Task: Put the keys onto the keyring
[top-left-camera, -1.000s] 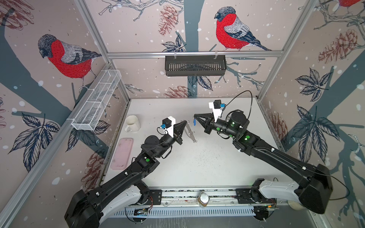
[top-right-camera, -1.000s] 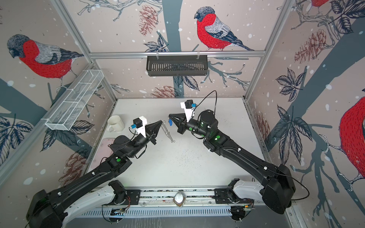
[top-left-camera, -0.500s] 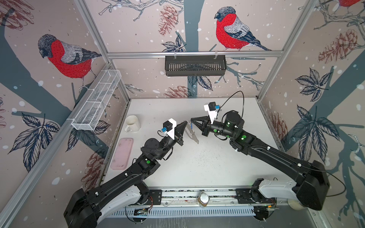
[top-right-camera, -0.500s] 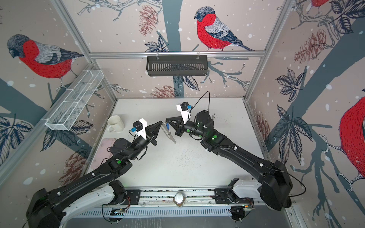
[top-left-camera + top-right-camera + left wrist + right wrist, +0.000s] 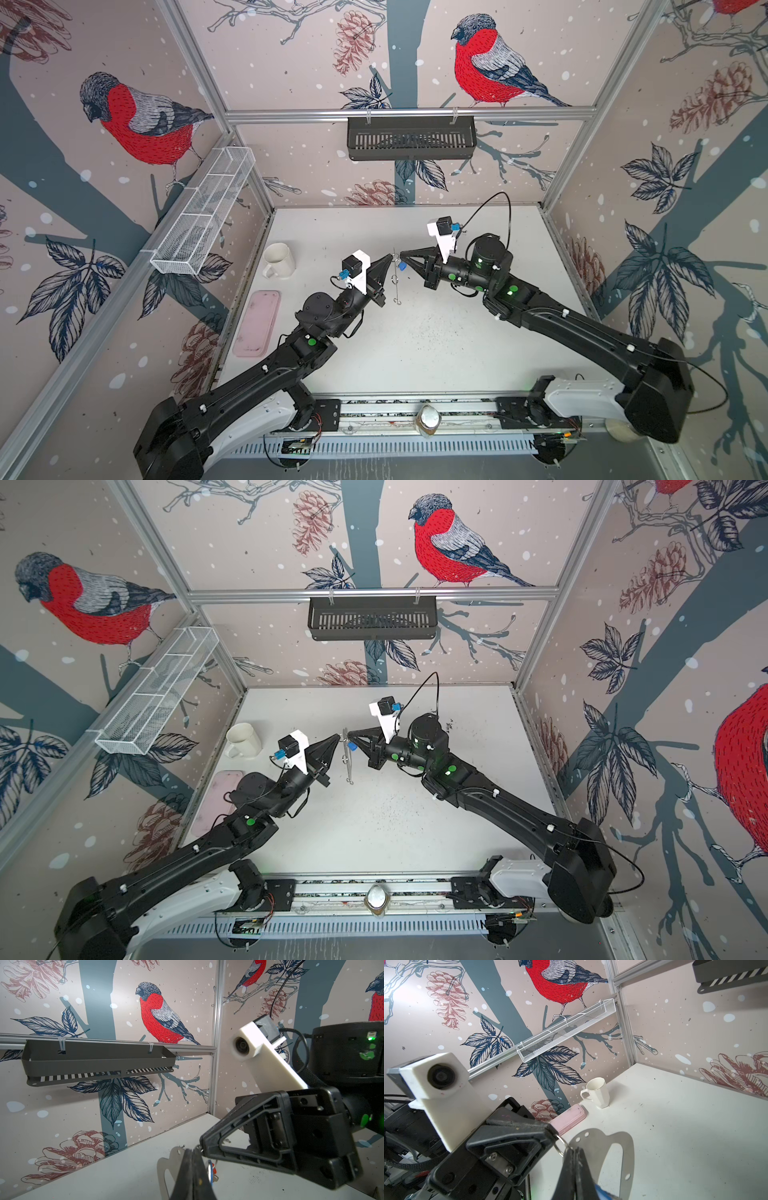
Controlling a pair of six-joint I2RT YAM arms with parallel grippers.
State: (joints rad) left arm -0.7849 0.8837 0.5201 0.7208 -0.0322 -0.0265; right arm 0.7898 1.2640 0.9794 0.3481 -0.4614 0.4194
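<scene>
we see both arms meeting tip to tip over the ctr of the white table [image 5: 436,340]. the left gripper [image 5: 390,258] is clenched and so is the right gripper [image 5: 403,261]; no gap btwn either pair of fingers in the wrist views. the keyring [image 5: 591,1136], a flat grey metal plate w/ a long slot and small holes, hangs upright btwn the two tips, so in both top views it's just a thin edge-on line. a silver loop [image 5: 560,1147] at its top edge comes out of the left gripper's tip and runs to the right gripper's fingers [image 5: 569,1172]; we read the left as gripping the plate by that loop. the keys [image 5: 211,1168] hang just under the right gripper's tip, blue tag and a bit of red showing, right beside the plate. the right seems to pinch them, tho the exact contact is hidden. can't tell if the plate's lower end touches the table. far left: a white mug [image 5: 278,259], w/ a pink oblong tray [image 5: 257,324] nearer, along the left edge. a black slotted basket [image 5: 411,137] hangs on the far wall, a white mesh basket [image 5: 208,208] on the left wall.
</scene>
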